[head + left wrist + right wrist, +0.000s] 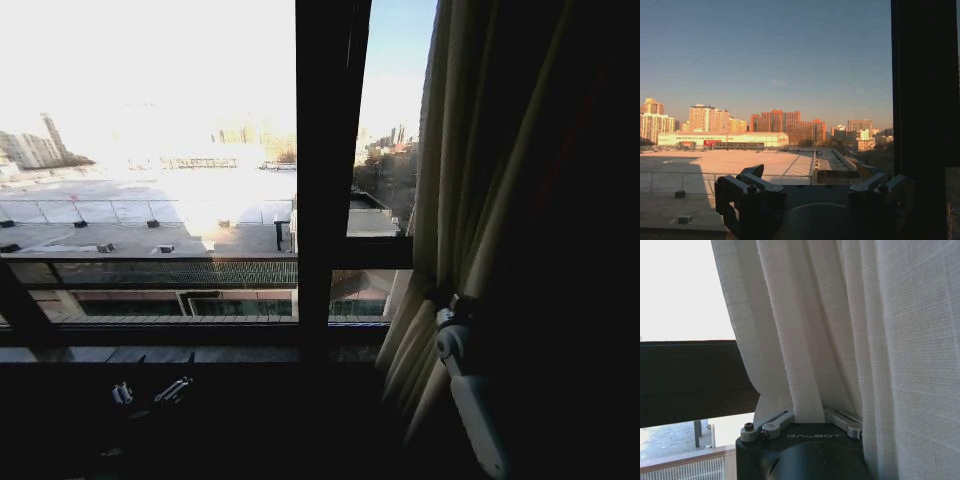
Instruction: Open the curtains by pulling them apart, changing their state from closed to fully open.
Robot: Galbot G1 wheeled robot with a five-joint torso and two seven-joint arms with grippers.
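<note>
Right gripper [807, 421] — clamped on curtain [850, 330] | left gripper [812, 192] — spread, low

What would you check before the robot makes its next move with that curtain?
1. Right gripper has fabric of the curtain between its fingers: ok.
2. Curtain bunched toward the right side of the window: ok.
3. Left gripper free and open, low by the sill: ok.
4. Glass uncovered on the left: ok.
5. A second curtain panel pulled aside on the left: cannot tell.
6. Curtain fully open: cannot tell.
</note>
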